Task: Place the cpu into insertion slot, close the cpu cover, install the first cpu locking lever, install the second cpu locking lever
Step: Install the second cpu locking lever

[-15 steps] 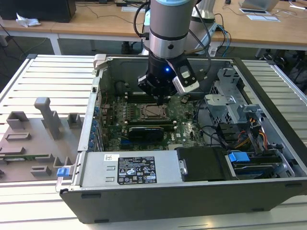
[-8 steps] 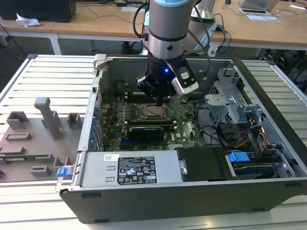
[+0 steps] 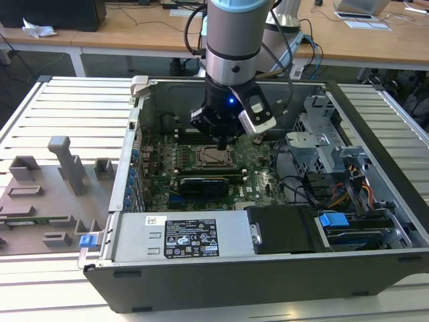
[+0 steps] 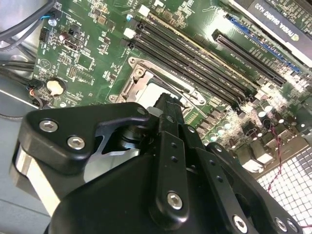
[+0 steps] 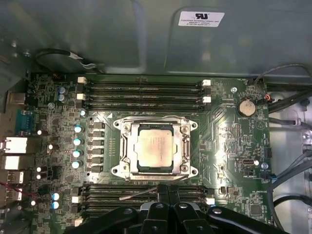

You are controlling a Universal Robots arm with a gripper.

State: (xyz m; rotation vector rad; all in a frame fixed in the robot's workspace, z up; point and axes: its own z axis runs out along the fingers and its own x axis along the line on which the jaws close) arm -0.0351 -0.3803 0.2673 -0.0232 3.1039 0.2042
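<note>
We hover the gripper just above the insertion slot in the middle of the green motherboard, fingers clenched on nothing. The cpu cover lies closed over the cpu. The cpu looks stiff, light and fragile, best held by its edges. The first wrist view shows a thin locking lever that is harder to see in the exterior view.
</note>
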